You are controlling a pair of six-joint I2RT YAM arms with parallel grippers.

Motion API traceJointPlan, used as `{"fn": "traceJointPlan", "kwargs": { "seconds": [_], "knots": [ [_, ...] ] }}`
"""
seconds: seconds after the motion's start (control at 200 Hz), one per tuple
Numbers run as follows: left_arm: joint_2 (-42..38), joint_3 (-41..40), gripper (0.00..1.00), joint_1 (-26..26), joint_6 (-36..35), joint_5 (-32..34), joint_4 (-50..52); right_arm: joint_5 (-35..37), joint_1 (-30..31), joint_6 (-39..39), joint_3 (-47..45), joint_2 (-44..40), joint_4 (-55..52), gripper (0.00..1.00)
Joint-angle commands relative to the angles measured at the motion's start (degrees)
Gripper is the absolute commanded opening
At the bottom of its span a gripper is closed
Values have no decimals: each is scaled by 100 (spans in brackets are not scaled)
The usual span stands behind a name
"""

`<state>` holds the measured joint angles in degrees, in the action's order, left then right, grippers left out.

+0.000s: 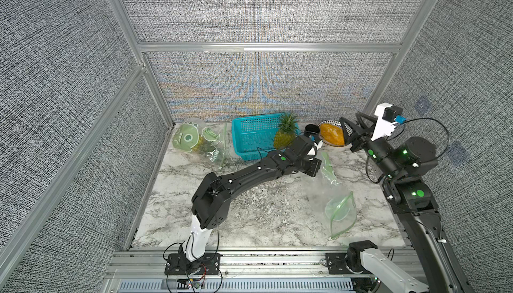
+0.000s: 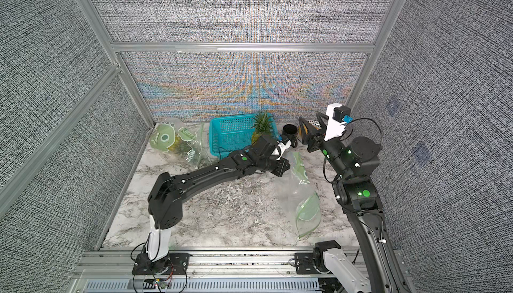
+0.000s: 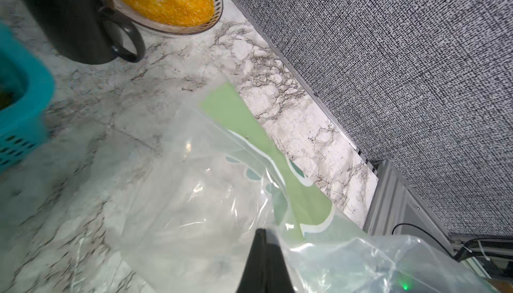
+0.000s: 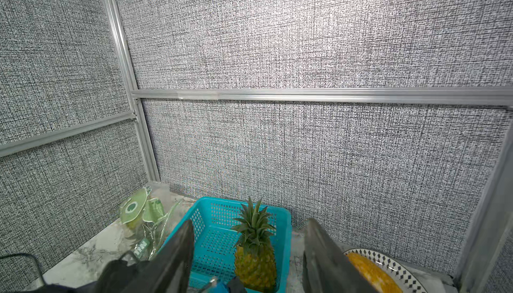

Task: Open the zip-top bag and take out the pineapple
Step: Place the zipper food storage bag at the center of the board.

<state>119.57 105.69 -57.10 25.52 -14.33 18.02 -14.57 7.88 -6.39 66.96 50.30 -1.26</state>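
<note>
Pineapple [image 1: 283,138] upright in basket [image 1: 249,134], left gripper [image 3: 262,243] seemingly pinching bag [image 3: 194,194]

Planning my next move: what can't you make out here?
- Left gripper: shut; left wrist view too blurred, plastic too clear, to show a pinch on the bag.
- Pineapple, lower part: left arm covers it in both top views.
- Plate: right gripper covers part in both top views.

The clear plastic zip-top bag [image 1: 337,208], printed in pale green, hangs crumpled and empty over the right side of the grey-veined marble tabletop [image 1: 249,222], its green-edged mouth gaping open at the near end. The small yellow-brown pineapple [image 1: 284,136] with a spiky green crown is out of the bag. It stands upright in the right end of the teal mesh plastic basket [image 1: 249,130] by the back wall.
</note>
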Motion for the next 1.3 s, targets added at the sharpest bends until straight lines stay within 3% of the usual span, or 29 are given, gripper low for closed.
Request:
{"fn": "traceJointPlan", "kwargs": {
  "seconds": [0.0,0.16,0.31,0.476,0.551,0.666,0.761,0.931,1.056,1.296],
  "knots": [
    [613,825,0,-14,24,15,134,208,-16,-37,-12,-77,-59,64],
    [1678,2395,0,-82,5,-20,520,283,-30,-72,-41,-169,-68,64],
    [2340,3185,0,-82,155,93,315,288,-32,-108,-43,-205,-75,64],
    [2780,3745,0,-117,336,-349,230,348,-35,-82,-51,-245,-118,64],
    [2737,3709,25,-134,278,-491,219,384,-32,-64,-51,-266,-133,64],
    [2405,3465,59,-136,1,-701,221,398,-35,-64,-51,-268,-120,64],
    [1907,3081,69,-130,-341,-779,285,393,-34,-81,-60,-267,-103,64],
    [718,2120,74,-110,-892,-632,584,384,-33,-90,-69,-246,-94,64],
    [-316,1241,74,-10,-1088,-156,835,321,-37,-116,-110,-193,-68,64],
    [-2451,-915,73,467,-886,1887,884,-14,-37,-180,-235,-48,3,64]
  ]
}}
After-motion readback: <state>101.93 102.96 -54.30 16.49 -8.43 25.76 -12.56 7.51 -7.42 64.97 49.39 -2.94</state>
